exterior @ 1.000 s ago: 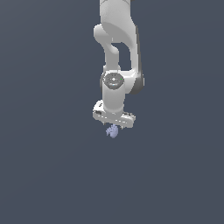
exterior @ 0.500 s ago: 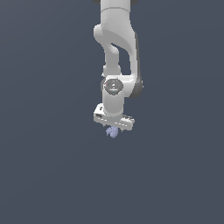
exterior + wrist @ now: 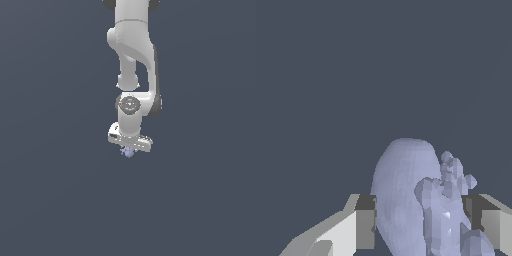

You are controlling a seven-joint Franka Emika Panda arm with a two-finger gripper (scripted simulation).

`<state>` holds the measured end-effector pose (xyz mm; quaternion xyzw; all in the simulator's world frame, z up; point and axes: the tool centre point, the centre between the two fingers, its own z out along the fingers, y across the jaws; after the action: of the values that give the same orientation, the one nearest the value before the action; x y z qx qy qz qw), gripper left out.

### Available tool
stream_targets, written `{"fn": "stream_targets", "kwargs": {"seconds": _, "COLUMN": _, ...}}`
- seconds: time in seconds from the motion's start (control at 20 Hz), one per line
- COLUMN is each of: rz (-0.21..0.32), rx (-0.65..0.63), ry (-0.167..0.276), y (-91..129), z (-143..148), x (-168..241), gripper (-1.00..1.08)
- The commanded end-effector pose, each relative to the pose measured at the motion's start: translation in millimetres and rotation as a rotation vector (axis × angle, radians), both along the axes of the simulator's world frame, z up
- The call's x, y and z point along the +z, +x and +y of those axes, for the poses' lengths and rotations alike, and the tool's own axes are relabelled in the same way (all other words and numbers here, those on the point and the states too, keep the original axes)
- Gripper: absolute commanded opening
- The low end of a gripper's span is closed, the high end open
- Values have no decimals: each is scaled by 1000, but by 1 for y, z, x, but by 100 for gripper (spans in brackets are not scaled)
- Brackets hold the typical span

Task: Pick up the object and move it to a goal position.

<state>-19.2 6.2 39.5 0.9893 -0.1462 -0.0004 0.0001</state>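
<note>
The object (image 3: 128, 152) is a tiny pale lavender-blue, ridged, shell-like lump. In the exterior view it lies just under the white gripper (image 3: 129, 149), which points down from the white arm. In the wrist view the object (image 3: 416, 200) fills the space between the two fingers (image 3: 363, 222), which press on its two sides. The gripper (image 3: 418, 222) is shut on the object, which still rests on the plain grey-blue ground.
The white arm (image 3: 132, 65) comes down from the top of the exterior view. Around it there is only a flat, uniform dark grey-blue surface (image 3: 60, 190).
The arm and gripper have come down a little over the object. The fingers have closed in on the object.
</note>
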Motion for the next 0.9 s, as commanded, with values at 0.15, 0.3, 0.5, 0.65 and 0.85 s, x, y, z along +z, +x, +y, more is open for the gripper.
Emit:
{"fn": "stream_targets", "kwargs": {"seconds": 0.15, "rz": -1, "rx": 0, "ry": 0, "y": 0, "z": 0, "x": 0, "gripper": -100}}
{"fn": "stream_targets", "kwargs": {"seconds": 0.3, "rz": -1, "rx": 0, "ry": 0, "y": 0, "z": 0, "x": 0, "gripper": -100}}
{"fn": "stream_targets", "kwargs": {"seconds": 0.5, "rz": -1, "rx": -1, "ry": 0, "y": 1, "z": 0, "x": 0, "gripper": -100}}
{"fn": "stream_targets", "kwargs": {"seconds": 0.65, "rz": -1, "rx": -1, "ry": 0, "y": 5, "z": 3, "x": 1, "gripper": -100}}
{"fn": "stream_targets", "kwargs": {"seconds": 0.85, "rz": -1, "rx": -1, "ry": 0, "y": 14, "z": 10, "x": 2, "gripper": -100}}
